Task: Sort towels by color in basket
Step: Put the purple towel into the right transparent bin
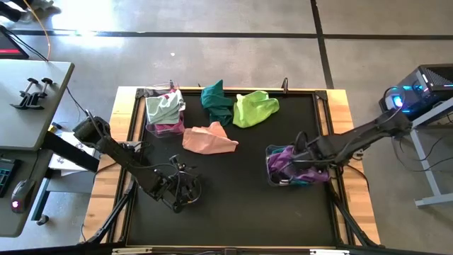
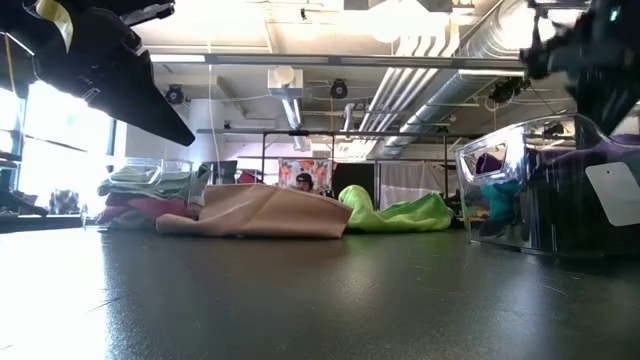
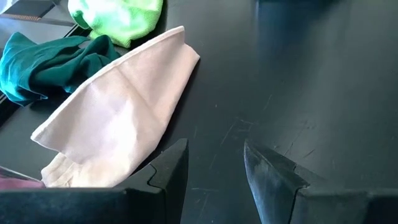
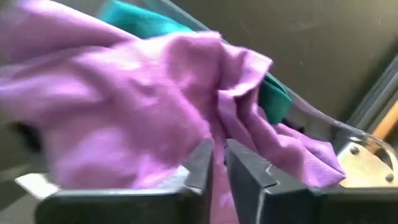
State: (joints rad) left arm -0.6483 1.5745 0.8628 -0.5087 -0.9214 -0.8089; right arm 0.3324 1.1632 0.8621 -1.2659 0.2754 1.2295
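From above, the right gripper (image 1: 301, 152) sits over the clear bin (image 1: 277, 178) of purple cloth (image 1: 283, 159) at three o'clock. A peach towel (image 1: 209, 139) lies mid-table. Teal (image 1: 216, 103) and lime (image 1: 255, 108) towels lie toward twelve.

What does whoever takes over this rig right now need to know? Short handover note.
Right gripper: over the right clear bin, fingers nearly closed on the purple towel; a teal cloth lies under it.
Left gripper: open, empty, hovering over bare mat near the peach towel.
Done: left clear bin holds mint and magenta towels.
Left: peach, dark teal towel and lime towel loose on the mat.
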